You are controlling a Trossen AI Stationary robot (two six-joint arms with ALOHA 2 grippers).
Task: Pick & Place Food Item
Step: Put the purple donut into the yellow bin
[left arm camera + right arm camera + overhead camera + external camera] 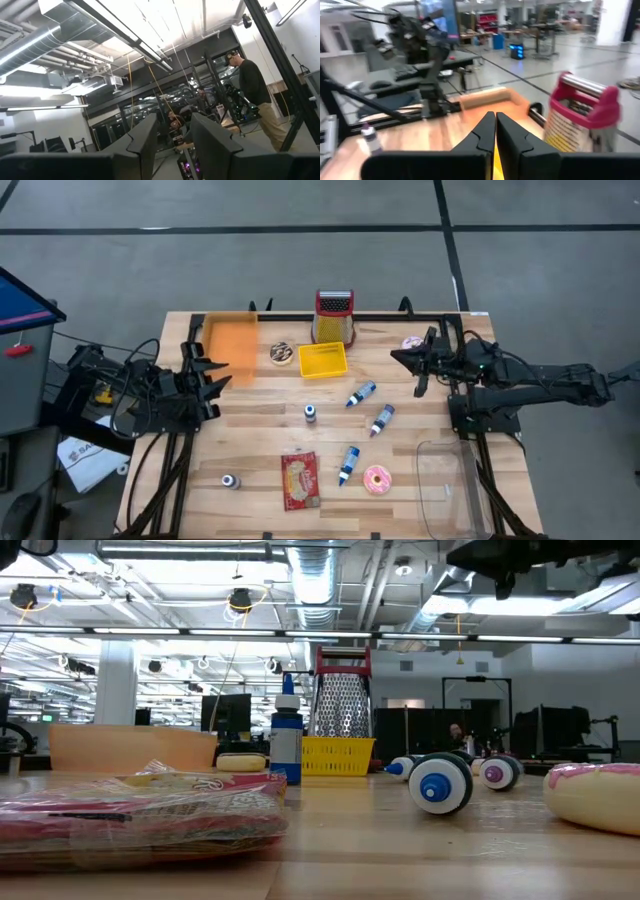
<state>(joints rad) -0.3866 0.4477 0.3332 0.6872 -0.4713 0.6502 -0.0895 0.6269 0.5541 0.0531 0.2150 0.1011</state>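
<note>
Food lies about the wooden table: a red wrapped snack (299, 479) (140, 810) and a pink iced donut (377, 479) (600, 795) near the front edge. A chocolate donut (282, 352) lies beside the yellow basket (322, 360). A second pink donut (412, 342) is at the far right. My left gripper (215, 373) (174, 117) hovers open above the table's left side, tilted up toward the room, nothing between its fingers. My right gripper (395, 356) (495, 114) is shut and empty, held level above the far right, pointing toward the basket.
An orange bin (232, 345) stands at the far left. A red-topped grater (335, 315) stands behind the basket. Several blue-capped bottles (361, 393) lie mid-table, with small upright ones (310, 412) (231, 480). A clear container (450, 485) sits at the front right. A person (252, 85) stands in the room beyond.
</note>
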